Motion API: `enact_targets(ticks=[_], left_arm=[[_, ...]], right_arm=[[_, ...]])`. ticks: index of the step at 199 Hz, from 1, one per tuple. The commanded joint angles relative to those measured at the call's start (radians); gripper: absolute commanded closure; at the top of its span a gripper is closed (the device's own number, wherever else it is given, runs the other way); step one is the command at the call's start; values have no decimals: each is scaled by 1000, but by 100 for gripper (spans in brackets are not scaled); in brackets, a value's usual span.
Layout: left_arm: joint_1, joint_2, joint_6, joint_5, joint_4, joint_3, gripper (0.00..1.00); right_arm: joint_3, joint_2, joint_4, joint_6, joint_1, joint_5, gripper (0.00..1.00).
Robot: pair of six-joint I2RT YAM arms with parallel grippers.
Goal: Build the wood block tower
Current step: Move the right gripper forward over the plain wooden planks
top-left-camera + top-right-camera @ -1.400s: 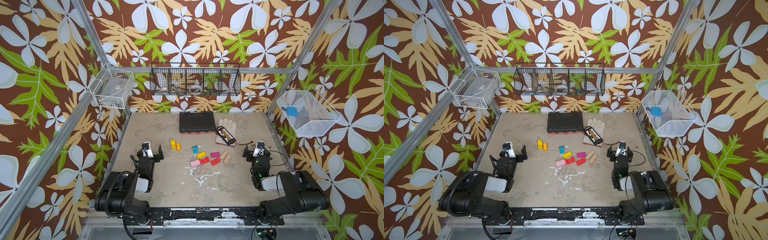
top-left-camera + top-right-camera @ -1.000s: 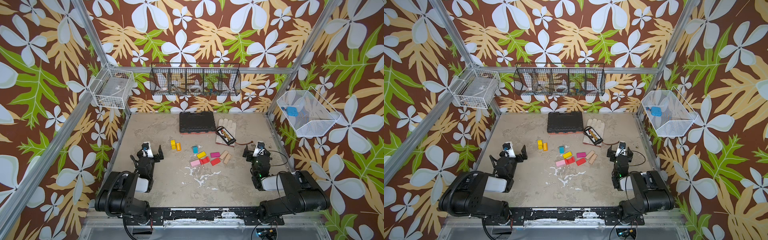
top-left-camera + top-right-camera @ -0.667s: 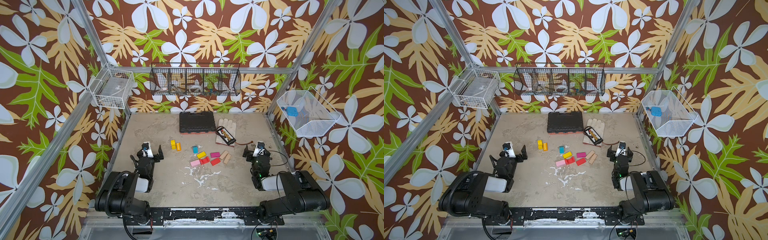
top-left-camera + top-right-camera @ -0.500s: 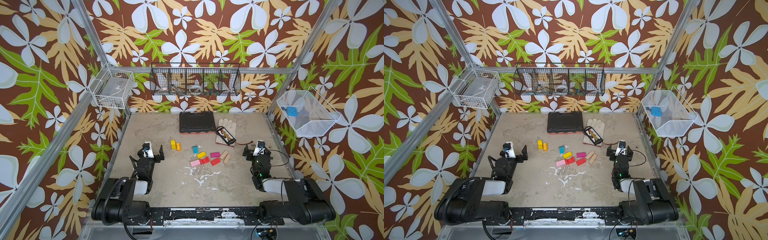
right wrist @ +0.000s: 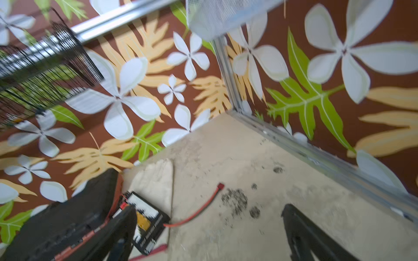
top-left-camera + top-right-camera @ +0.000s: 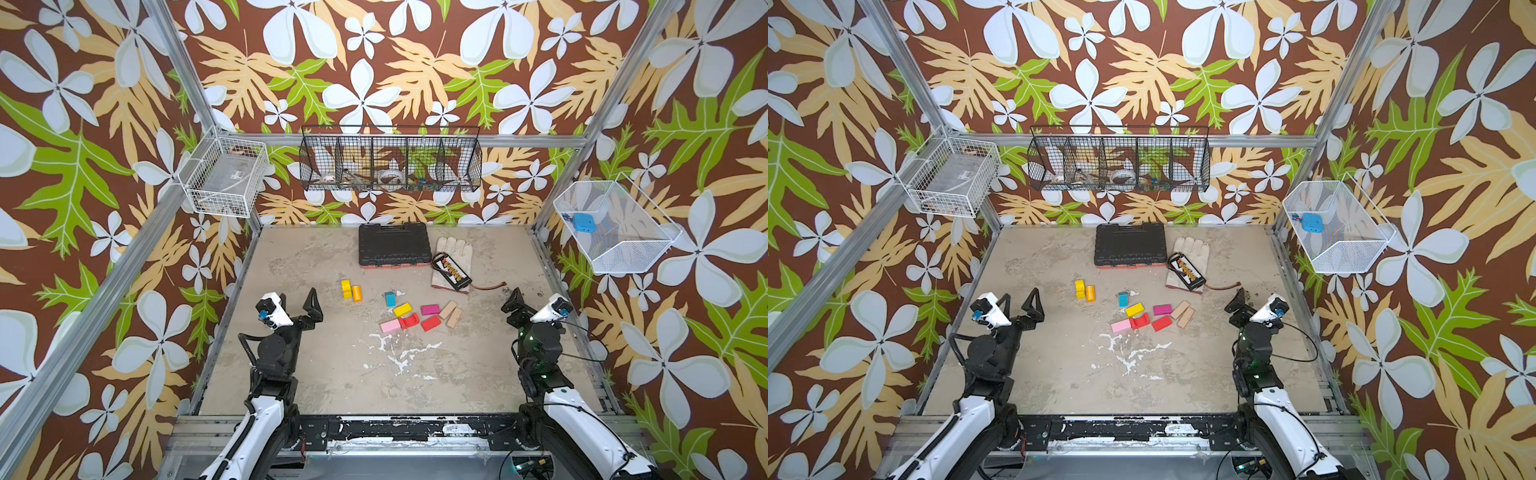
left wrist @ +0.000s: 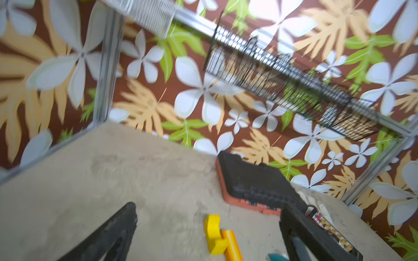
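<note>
The wood blocks lie loose and flat on the table in both top views, none stacked. A yellow block (image 6: 345,288) touches an orange cylinder (image 6: 356,293). To the right lie a teal block (image 6: 390,299), a second yellow block (image 6: 402,309), a magenta block (image 6: 429,309), tan planks (image 6: 451,313), a pink block (image 6: 390,326) and red blocks (image 6: 419,322). My left gripper (image 6: 299,301) hangs open left of them; its wrist view shows the yellow block (image 7: 212,232) between the fingers' lines. My right gripper (image 6: 530,301) is open and empty, to the right of the blocks.
A black tool case (image 6: 394,245) lies at the back. Beside it is a glove (image 6: 455,249) with a battery pack (image 6: 451,272) on it, trailing a red wire (image 5: 199,211). Wire baskets (image 6: 390,164) hang on the walls. White splatter (image 6: 399,357) marks the table's middle.
Both arms have unfolded and lifted their grippers up and slightly back from the resting pose. The blocks have not moved. Both grippers stay open.
</note>
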Motion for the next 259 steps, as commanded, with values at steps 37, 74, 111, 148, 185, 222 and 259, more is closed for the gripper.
enact_targets(ticks=[37, 74, 111, 148, 185, 222, 259], left_arm=[[5, 111, -134, -66, 122, -27, 0], [5, 252, -139, -41, 60, 66, 0], [5, 342, -122, 18, 59, 119, 0], [3, 357, -120, 30, 59, 127, 0], [2, 335, -115, 41, 87, 109, 0], [2, 336, -118, 39, 91, 105, 0], [0, 331, -117, 38, 109, 97, 0]], right_arm=[[17, 129, 94, 18, 2, -139, 0], [113, 294, 67, 8, 3, -130, 0], [111, 302, 97, -23, 31, -237, 0], [193, 331, -142, 9, 132, -198, 5], [208, 391, -58, -44, 156, -229, 9], [338, 552, -134, -99, 183, -318, 22], [399, 589, -200, -152, 298, -299, 16]])
